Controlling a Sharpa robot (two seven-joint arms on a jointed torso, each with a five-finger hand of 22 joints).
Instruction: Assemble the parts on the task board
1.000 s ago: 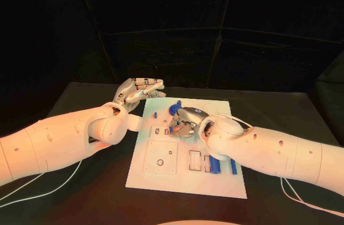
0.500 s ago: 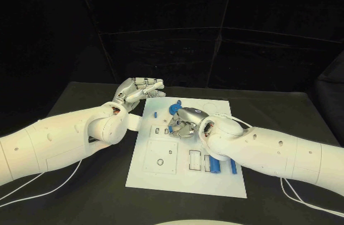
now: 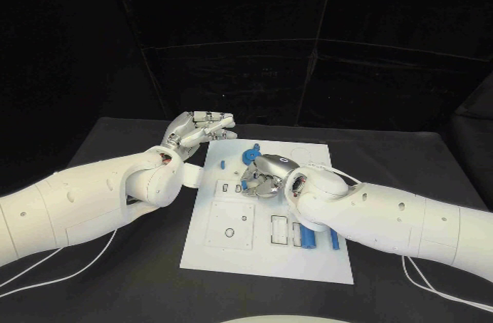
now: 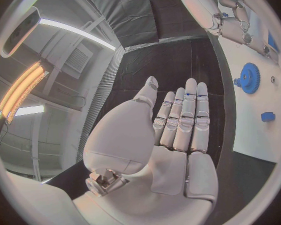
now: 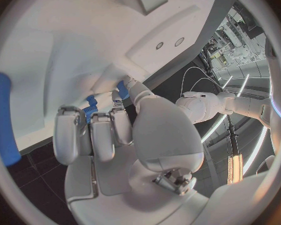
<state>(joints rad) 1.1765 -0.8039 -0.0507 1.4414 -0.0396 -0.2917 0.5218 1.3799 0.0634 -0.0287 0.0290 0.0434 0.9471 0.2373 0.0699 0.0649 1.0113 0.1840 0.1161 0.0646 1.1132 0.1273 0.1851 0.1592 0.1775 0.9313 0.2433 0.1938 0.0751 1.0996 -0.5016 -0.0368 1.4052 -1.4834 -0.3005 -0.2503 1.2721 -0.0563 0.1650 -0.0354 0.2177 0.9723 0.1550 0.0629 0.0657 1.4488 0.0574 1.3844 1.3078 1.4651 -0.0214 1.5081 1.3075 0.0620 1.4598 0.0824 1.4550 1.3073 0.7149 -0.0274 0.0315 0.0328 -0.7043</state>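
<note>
Nothing has shifted: right hand (image 3: pixel 263 175) stays curled over the white board (image 3: pixel 236 252), fingers pinching a small blue part (image 5: pixel 90 106), while left hand (image 3: pixel 198 130) hovers empty, fingers straight together.

task board (image 3: pixel 269 259) mid-table, left hand (image 3: pixel 198 131) beside its far-left corner, right hand (image 3: pixel 266 174) over it

Both arms (image 3: pixel 92 195) are smooth white shells dotted with small dark holes. Each ends in a silver, segmented robot hand (image 3: pixel 200 129) with pale pads; thin white cables (image 3: pixel 62 262) trail beside them.
</note>
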